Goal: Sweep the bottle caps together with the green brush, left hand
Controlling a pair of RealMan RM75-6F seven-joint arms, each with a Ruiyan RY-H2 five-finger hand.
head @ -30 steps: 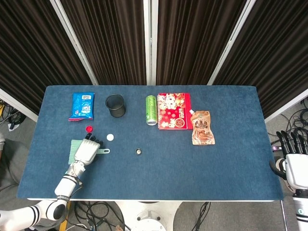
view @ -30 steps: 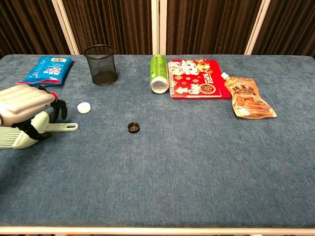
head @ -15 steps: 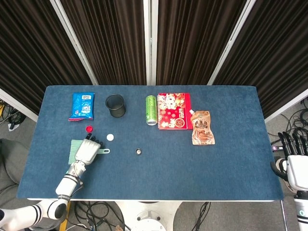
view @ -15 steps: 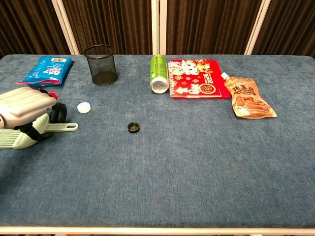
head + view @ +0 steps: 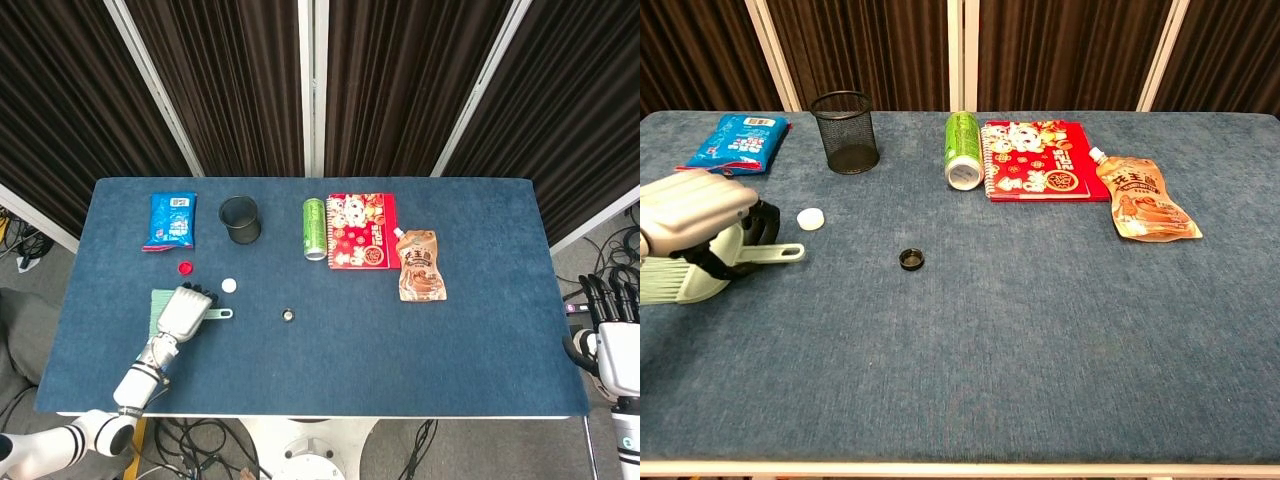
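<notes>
My left hand (image 5: 702, 215) gripped the green brush (image 5: 695, 277) on the table (image 5: 1040, 330); white cap (image 5: 811, 218) at its two o'clock, black cap (image 5: 911, 259) at three.

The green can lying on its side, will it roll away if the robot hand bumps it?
Probably yes. The green can is round and lies on its side, so a sideways push would likely roll it. The red notebook lies right beside it and might stop it that way. The blue table cover looks fuzzy, which may slow it.
</notes>
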